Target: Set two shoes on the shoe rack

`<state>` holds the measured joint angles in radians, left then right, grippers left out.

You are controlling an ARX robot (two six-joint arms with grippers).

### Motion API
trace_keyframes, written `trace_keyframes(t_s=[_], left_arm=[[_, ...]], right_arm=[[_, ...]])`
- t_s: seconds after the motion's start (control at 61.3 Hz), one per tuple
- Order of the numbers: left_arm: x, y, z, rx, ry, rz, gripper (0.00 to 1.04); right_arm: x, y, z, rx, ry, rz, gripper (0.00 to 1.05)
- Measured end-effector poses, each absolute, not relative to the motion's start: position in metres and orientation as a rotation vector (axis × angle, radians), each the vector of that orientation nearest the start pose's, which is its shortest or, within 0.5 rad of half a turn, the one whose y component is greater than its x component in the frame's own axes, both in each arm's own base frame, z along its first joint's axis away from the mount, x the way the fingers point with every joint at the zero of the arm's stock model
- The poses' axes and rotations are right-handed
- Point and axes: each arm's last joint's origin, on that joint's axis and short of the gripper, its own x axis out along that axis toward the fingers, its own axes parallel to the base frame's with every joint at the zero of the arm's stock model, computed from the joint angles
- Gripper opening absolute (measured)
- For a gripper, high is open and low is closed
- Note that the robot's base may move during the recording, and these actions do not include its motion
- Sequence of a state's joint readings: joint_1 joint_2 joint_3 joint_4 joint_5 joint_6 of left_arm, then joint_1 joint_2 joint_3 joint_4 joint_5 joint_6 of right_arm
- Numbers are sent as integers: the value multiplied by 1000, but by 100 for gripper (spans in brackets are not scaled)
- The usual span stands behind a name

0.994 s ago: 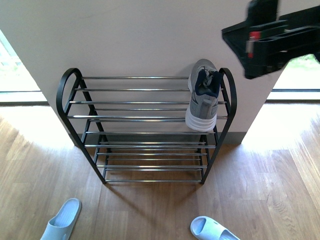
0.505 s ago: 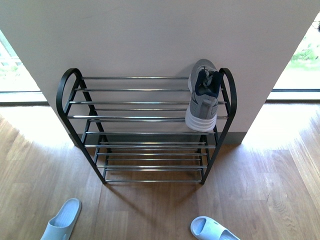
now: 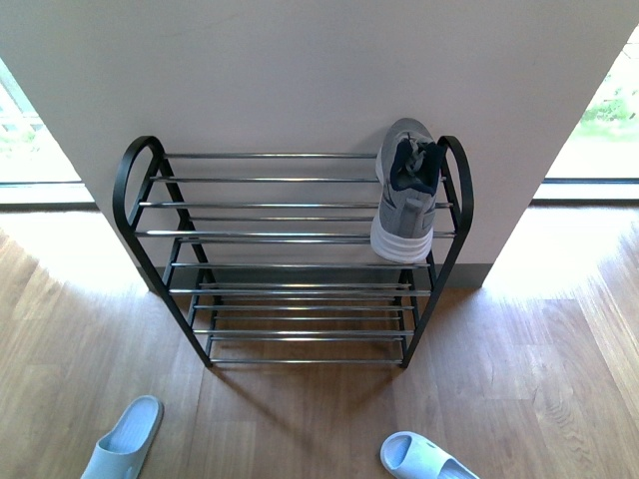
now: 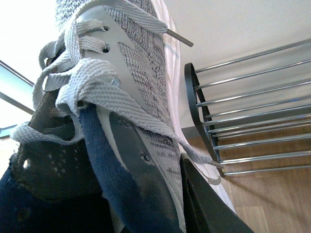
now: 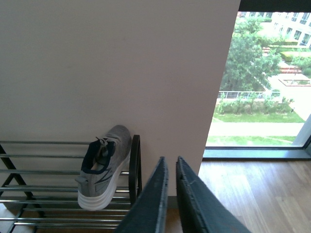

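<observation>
the rack (image 3: 125,190) stands against the wall (image 3: 300,70), its rods bare except at the right end. there the first shoe (image 3: 404,200), a grey sneaker with a white sole, lies across the upper rods. its toe points to the wall and its heel toward the robot, just beside the right side loop. that half of the task looks done.

the second shoe (image 4: 141,97) is not on the rack. it fills the left wrist view, laces and dark blue collar close to the camera, up in the air with the rack's left end beyond it. the left gripper (image 4: 146,211) appears clenched on it near the collar. only one dark finger (image 4: 204,204) shows clearly beside the sole, so the exact hold is hard to read.

the right gripper (image 5: 171,162) is empty, its two fingers drawn nearly together with only a thin slit between. it hangs off the rack's right end, well apart from the first shoe. neither arm shows in the front view.

what is left, as i judge it: carry the second shoe over the open rods, set it down beside the first, and let go. there is plenty of free rod there. two pale slippers (image 3: 125,439) lie on the wood floor (image 3: 300,419) in front, apart from the rack, and seem no part of the job.
</observation>
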<state>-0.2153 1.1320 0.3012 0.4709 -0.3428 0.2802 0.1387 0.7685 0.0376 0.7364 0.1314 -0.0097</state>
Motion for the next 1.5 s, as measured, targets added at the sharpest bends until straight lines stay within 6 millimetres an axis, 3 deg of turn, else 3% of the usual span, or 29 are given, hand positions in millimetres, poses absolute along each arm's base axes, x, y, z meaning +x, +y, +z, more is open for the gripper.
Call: trace_keyframes(t_s=[0.342, 1.5], left_arm=[[204, -35, 169, 376, 362, 75, 2], [204, -35, 169, 376, 362, 74, 2]], right_arm=[[134, 1, 170, -7, -7, -2, 2], [97, 0, 170, -7, -13, 3, 2]])
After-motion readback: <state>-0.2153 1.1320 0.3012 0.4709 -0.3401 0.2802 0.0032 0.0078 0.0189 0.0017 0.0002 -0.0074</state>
